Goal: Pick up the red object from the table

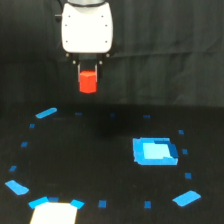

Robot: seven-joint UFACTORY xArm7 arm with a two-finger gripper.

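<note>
Red-orange matte hexagonal block [88, 81] we see pinched between closed fingers of white gripper [88, 75], at 12 o'clock above black table [100, 150]; larger blue square patch [154, 151] at 4 o'clock.

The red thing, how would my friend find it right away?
Find the big white robot arm at the top. Just under it hangs the gripper, holding the red object above the black table. It's the only red piece; most of what's scattered below is blue.

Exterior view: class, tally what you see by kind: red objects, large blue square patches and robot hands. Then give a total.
Red object: 1
Blue square patch: 1
Hand: 1
Total: 3
</note>
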